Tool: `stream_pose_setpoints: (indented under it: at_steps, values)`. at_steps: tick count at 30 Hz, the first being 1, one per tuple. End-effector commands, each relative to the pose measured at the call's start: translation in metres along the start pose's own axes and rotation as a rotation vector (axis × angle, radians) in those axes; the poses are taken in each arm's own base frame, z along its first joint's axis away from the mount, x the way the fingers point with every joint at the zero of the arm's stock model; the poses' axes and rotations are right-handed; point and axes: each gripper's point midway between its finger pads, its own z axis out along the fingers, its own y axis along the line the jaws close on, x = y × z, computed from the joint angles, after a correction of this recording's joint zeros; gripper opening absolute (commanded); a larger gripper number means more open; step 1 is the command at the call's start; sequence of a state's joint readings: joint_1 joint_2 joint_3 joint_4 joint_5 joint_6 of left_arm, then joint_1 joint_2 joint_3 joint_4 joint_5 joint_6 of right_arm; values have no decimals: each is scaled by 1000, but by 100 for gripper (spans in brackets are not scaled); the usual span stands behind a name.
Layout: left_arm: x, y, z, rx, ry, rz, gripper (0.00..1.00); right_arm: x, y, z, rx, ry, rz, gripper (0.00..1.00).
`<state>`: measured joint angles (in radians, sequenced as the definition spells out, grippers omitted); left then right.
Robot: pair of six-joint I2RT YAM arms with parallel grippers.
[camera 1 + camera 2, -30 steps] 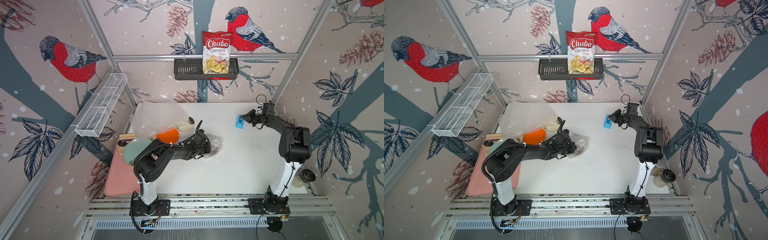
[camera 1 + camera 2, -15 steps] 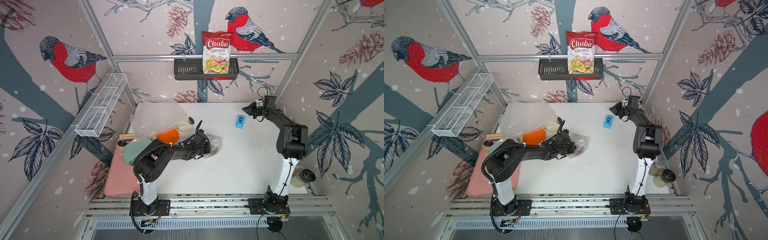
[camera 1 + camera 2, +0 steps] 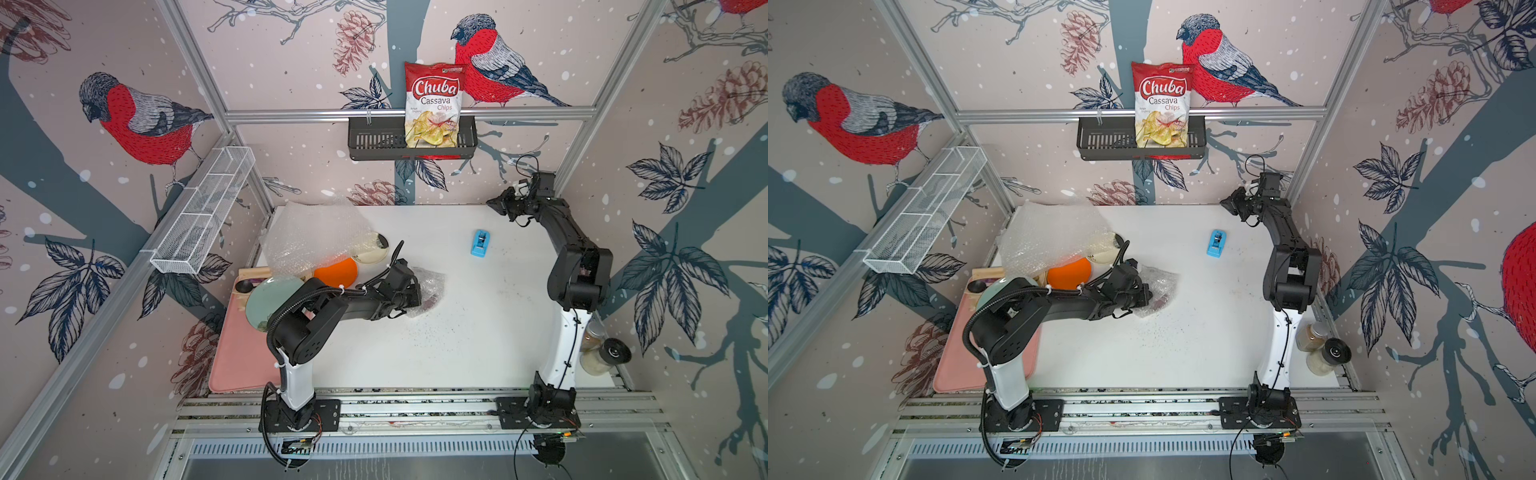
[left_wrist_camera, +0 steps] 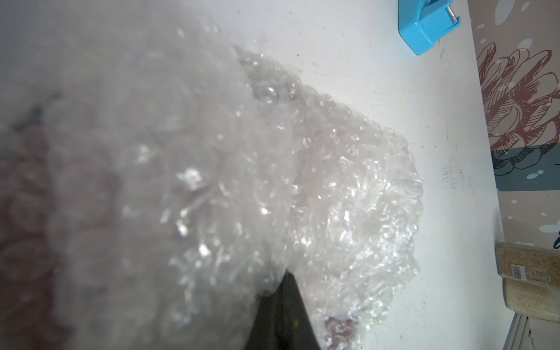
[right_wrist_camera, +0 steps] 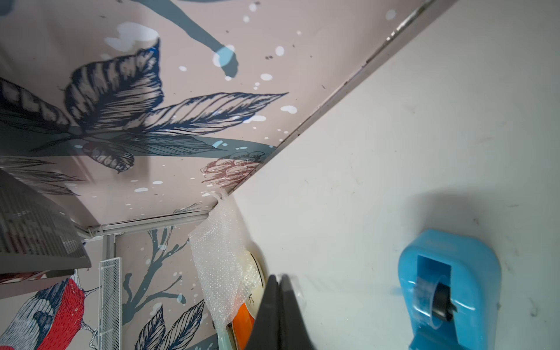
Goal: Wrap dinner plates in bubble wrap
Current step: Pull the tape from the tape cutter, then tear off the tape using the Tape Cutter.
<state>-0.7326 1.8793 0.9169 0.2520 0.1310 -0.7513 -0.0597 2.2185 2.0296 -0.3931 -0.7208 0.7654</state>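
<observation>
Clear, whitish, crinkled bubble wrap [image 3: 432, 279], bunched around dark red plate [image 3: 432, 300], lying mid-tabletop [image 3: 457, 345]; left gripper [image 3: 417, 293] pinched shut on its edge; right gripper [image 3: 496, 204] closed, raised near far right corner.

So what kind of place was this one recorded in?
Likely a staged robot test booth, not a real kitchen: aluminium frame posts with bullfinch wallpaper, two arms bolted to a rail fronting a white table, and props like a Chuba cassava chips bag in a wall basket.
</observation>
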Motion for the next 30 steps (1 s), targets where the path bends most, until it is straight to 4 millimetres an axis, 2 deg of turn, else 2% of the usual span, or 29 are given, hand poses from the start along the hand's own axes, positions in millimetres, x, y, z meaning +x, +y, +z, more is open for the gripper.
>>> stream_pose_setpoints:
  at_steps: [1, 9, 11, 13, 17, 19, 24, 30]
  values:
    - [37, 63, -5, -255, 119, -30, 0, -14, 32, -18, -42, -46, -63, 0]
    - [37, 64, -5, -247, 119, -34, 0, -33, 84, -51, -102, -109, -125, 0]
    - [38, 64, -5, -244, 119, -36, 0, -30, 95, -59, -111, -115, -138, 0]
    - [38, 64, -5, -243, 119, -37, 0, -17, 99, -64, -100, -107, -155, 0]
    - [39, 66, -4, -242, 124, -43, 0, 43, 86, -67, -94, -86, -141, 0]
    - [40, 66, -4, -240, 127, -42, 0, 74, 78, -76, -96, -89, -121, 0]
    - [39, 63, -5, -229, 126, -38, 0, 154, 32, -91, -12, -67, -59, 0]
    - [42, 62, -2, -215, 143, -33, 0, 250, -31, -85, 53, 30, 83, 0]
